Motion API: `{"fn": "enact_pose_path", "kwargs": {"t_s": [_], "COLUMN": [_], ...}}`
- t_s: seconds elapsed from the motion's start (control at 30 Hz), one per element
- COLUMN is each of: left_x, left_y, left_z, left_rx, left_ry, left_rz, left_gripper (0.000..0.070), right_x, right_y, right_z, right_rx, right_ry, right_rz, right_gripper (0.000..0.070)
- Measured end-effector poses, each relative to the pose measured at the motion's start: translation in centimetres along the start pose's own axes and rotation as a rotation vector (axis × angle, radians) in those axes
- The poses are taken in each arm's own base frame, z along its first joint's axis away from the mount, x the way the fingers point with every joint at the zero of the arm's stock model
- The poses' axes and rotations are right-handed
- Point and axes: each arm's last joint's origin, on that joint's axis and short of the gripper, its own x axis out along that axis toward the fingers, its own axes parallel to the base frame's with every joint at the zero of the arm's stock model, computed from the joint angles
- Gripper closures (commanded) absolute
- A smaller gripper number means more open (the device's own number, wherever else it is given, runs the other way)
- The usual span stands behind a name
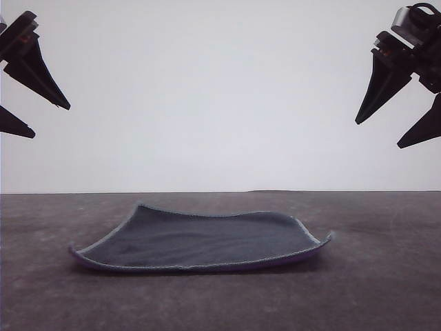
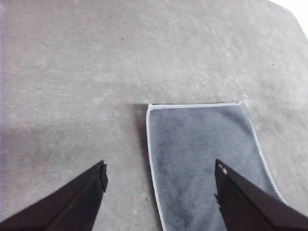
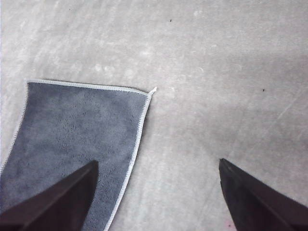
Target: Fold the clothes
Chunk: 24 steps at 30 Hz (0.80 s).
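Grey-blue cloth (image 1: 200, 241) flat on table (image 1: 386, 289), purple underside showing at edge, below and between both grippers. Left gripper (image 1: 31, 117) raised, jaws wide, empty. Right gripper (image 1: 386, 134) raised, jaws wide, empty.

left hand (image 1: 31, 114) raised, fingers spread, right hand (image 1: 386, 131) likewise

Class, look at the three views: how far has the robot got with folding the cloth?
Nothing looks done yet: the cloth lies spread open on the table, dark face up, purple showing under its near edge. Nothing is in hand: the left end effector and right end effector hang open above it, apart from it. Grasping an edge and every fold remain.
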Motion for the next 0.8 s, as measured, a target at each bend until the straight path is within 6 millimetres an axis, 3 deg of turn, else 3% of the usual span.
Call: {"fn": "enact_pose_path", "kwargs": {"t_s": [0.2, 0.4, 0.8], "left_x": [1.9, 6.1, 14.0], "left_y": [-0.1, 1.3, 3.1], "left_z": [-0.3, -0.4, 1.4], "left_rx": [-0.004, -0.075, -0.118], "left_ry": [0.043, 0.135, 0.266], "left_rz": [-0.037, -0.094, -0.157], "left_gripper": [0.0265, 0.0265, 0.0265], "right_x": [1.6, 5.9, 13.3], "right_y": [0.4, -0.6, -2.6], "right_z": [0.3, 0.0, 0.0], "right_rx": [-0.035, 0.006, 0.104], "right_ry": [-0.004, 0.042, 0.123], "right_rz": [0.078, 0.192, 0.269], "right_gripper": [0.0198, 0.0198, 0.0199]}}
